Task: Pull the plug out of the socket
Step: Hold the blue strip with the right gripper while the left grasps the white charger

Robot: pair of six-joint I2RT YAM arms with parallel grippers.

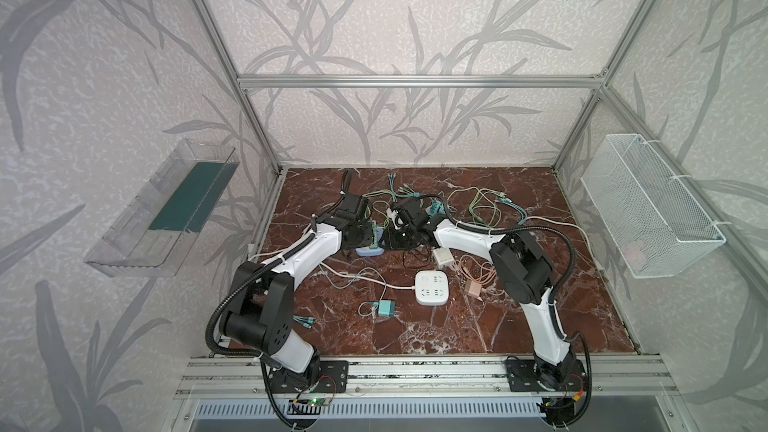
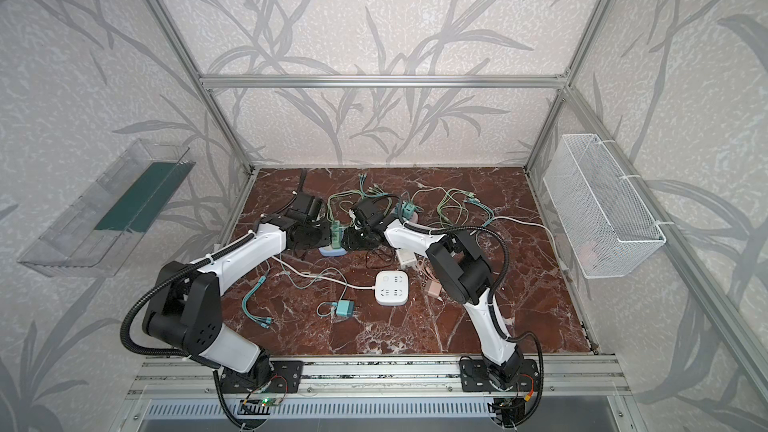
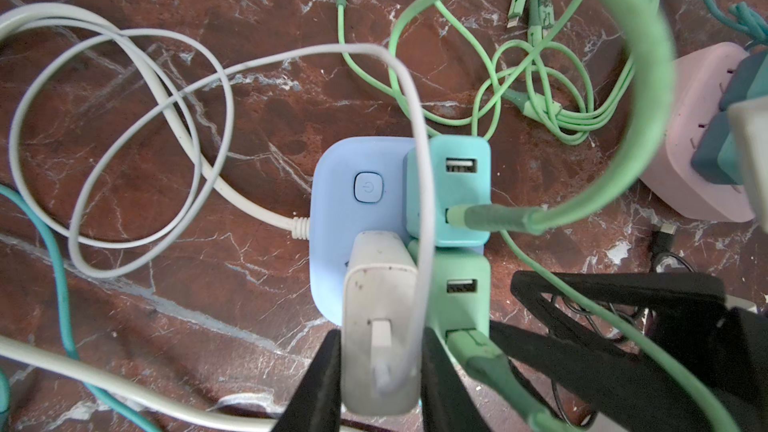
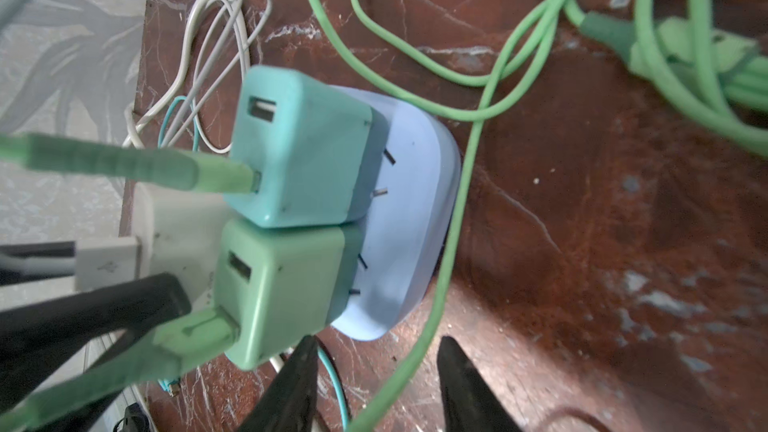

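The left gripper (image 3: pixel 380 342) squeezes the white plug (image 3: pixel 380 284) on the smooth blue socket (image 1: pixel 366 252), at 10 o'clock from the flat white box (image 1: pixel 432 288). Two boxy green plugs (image 3: pixel 457 268) crowd it. The right gripper (image 4: pixel 379 342) gapes, holding nothing.

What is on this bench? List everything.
Blue power strip: one, between the hands.
White power strip: one, mid-table.
Pink power strip: one, far side.
Teal charger, light green charger: one each, plugged into the blue strip.
White charger: one, at the blue strip.
Loose teal charger, loose white charger, pink charger: one each, around the white strip.
Cables: many; green, teal, white, across the table.
Wire basket: one, white, right wall.
Clear tray: one, left wall.
Table: one, red-brown marble.
Left hand: shut on the white charger.
Right hand: open, beside the blue strip.
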